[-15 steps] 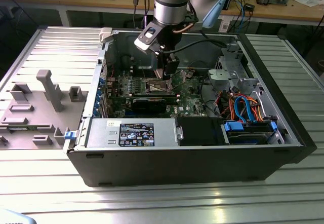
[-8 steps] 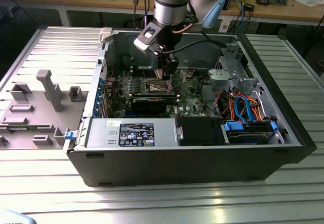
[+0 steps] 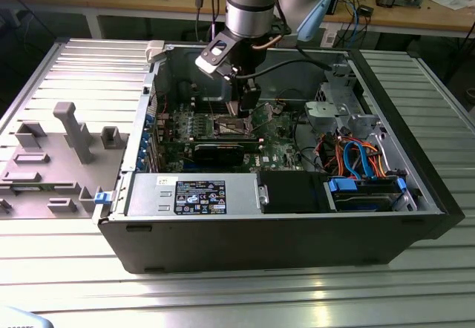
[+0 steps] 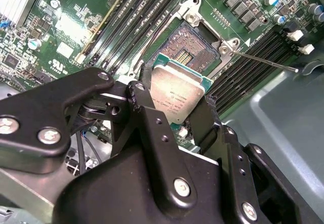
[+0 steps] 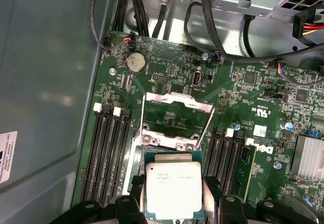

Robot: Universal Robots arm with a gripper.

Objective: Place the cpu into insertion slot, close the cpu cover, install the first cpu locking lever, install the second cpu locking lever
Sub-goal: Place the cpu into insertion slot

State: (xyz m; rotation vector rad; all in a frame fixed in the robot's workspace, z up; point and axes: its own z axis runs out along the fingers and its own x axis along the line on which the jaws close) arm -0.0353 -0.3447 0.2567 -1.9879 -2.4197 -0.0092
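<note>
The gripper (image 4: 175, 106) pinches the cpu (image 4: 178, 93) by two opposite edges, holding it just above the insertion slot (image 4: 195, 49), not yet seated. To do this well, I judge the chip should sit square and level over the slot's rim, then descend straight with no sideways drag. Beyond the slot, the cpu cover (image 5: 172, 99) stands swung open.

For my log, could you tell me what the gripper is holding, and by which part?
The cpu, gripped by two opposite edges.
</note>
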